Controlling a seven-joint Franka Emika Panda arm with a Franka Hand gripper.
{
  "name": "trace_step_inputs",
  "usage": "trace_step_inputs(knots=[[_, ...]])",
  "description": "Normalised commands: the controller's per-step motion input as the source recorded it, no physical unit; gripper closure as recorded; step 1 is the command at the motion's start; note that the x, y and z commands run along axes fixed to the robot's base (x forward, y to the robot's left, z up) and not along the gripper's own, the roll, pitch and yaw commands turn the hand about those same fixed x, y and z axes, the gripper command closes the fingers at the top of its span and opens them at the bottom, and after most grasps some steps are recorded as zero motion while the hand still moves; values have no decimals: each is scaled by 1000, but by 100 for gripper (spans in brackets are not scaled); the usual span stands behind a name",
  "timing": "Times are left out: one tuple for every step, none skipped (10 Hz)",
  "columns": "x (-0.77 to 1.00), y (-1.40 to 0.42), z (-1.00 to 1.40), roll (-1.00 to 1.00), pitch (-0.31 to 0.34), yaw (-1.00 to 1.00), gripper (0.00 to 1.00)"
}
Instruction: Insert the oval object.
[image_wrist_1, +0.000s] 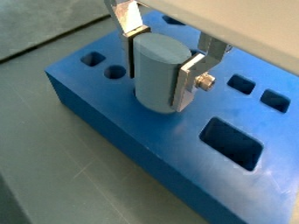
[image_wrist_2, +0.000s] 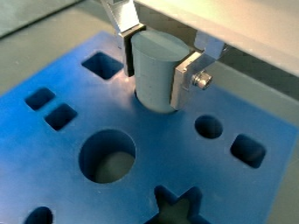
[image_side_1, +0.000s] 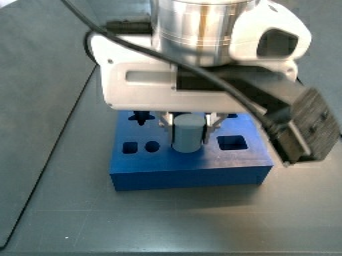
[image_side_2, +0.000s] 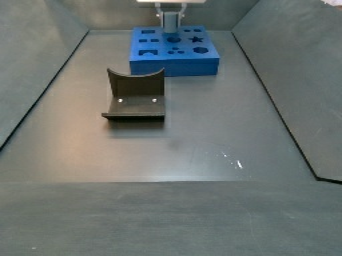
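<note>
The oval object (image_wrist_1: 156, 77) is a pale grey upright peg with rounded sides. My gripper (image_wrist_1: 159, 68) is shut on it, one silver finger (image_wrist_1: 187, 83) on each side. It stands on top of the blue holed block (image_wrist_1: 117, 122), and its lower end meets the block's top face; how deep it sits I cannot tell. It shows the same way in another wrist view (image_wrist_2: 156, 74), gripper (image_wrist_2: 156, 68), block (image_wrist_2: 70, 144). In a side view the peg (image_side_1: 189, 132) hangs under the gripper (image_side_1: 189, 128) over the block (image_side_1: 187, 165). In the far side view the gripper (image_side_2: 171, 20) is over the block (image_side_2: 174, 50).
The block's top has several cut-outs: a rectangle (image_wrist_1: 232, 143), a large round hole (image_wrist_2: 107, 157), small squares and a star. The dark fixture (image_side_2: 134, 95) stands on the grey floor in front of the block. Grey walls enclose the floor.
</note>
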Motion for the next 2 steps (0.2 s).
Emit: trace_step_inputs(knots=[[89,0,-91,-60,0,-91,100],[69,0,0,-9,51,0,100]])
